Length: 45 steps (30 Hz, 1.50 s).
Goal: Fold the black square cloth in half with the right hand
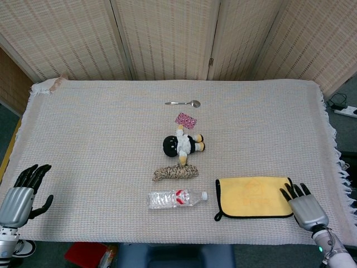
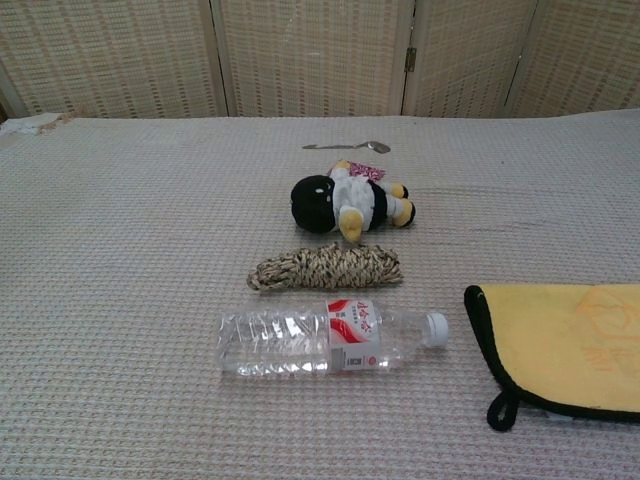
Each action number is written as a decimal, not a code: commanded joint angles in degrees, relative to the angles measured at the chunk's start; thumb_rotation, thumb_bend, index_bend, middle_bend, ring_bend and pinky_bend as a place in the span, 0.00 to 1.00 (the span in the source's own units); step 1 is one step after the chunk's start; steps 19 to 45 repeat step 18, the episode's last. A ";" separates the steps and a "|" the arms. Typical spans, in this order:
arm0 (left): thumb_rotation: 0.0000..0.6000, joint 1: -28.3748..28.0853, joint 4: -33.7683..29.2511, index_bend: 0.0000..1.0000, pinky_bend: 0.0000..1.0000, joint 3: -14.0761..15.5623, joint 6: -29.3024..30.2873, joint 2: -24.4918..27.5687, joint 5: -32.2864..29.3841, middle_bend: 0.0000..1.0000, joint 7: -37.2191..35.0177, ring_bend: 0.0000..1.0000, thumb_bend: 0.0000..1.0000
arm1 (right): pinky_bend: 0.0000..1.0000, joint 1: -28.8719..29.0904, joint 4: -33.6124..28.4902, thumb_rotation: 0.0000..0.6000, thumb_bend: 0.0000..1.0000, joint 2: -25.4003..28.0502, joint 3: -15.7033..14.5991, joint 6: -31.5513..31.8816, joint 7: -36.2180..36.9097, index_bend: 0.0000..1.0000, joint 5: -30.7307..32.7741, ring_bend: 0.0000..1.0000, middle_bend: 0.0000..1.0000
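Note:
The cloth (image 1: 252, 197) is yellow with a black edge and a black loop at its near left corner. It lies flat as a rectangle at the table's front right, cut off at the right edge in the chest view (image 2: 560, 345). My right hand (image 1: 305, 206) rests just past its right edge, fingers spread, holding nothing. At the front left table edge my left hand (image 1: 22, 195) sits with fingers apart, far from the cloth. Neither hand shows in the chest view.
A clear plastic bottle (image 1: 177, 198) lies left of the cloth. Behind it are a coil of rope (image 1: 175, 172), a black and white plush toy (image 1: 183, 144), a pink patterned card (image 1: 186, 120) and a spoon (image 1: 184, 103). Woven screens stand behind the table.

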 commanded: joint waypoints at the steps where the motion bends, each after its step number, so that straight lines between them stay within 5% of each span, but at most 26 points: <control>1: 1.00 0.06 -0.08 0.11 0.12 0.00 0.16 0.04 0.06 0.15 -0.02 0.05 0.48 | 0.00 -1.39 -1.29 1.00 0.51 1.93 0.24 1.72 3.51 0.00 -1.97 0.00 0.00; 5: 1.00 0.12 -0.19 0.11 0.12 -0.01 0.31 0.08 0.11 0.15 0.00 0.05 0.48 | 0.00 -4.96 -2.33 1.00 0.51 4.73 1.54 9.01 15.66 0.00 -9.74 0.00 0.00; 9: 1.00 0.17 -0.58 0.11 0.12 0.21 0.82 0.17 1.00 0.15 0.34 0.05 0.49 | 0.00 -11.22 3.15 1.00 0.51 2.28 4.01 25.23 31.74 0.00 -22.07 0.00 0.00; 17: 1.00 0.72 -2.26 0.12 0.12 1.02 2.06 0.65 2.88 0.15 1.48 0.05 0.49 | 0.00 -20.81 7.51 1.00 0.51 -3.19 6.52 39.43 28.13 0.00 -22.72 0.00 0.00; 45: 1.00 0.76 -2.46 0.12 0.12 1.15 2.25 0.70 3.25 0.15 1.59 0.05 0.49 | 0.00 -21.36 7.50 1.00 0.51 -3.23 6.64 39.89 27.62 0.00 -22.62 0.00 0.00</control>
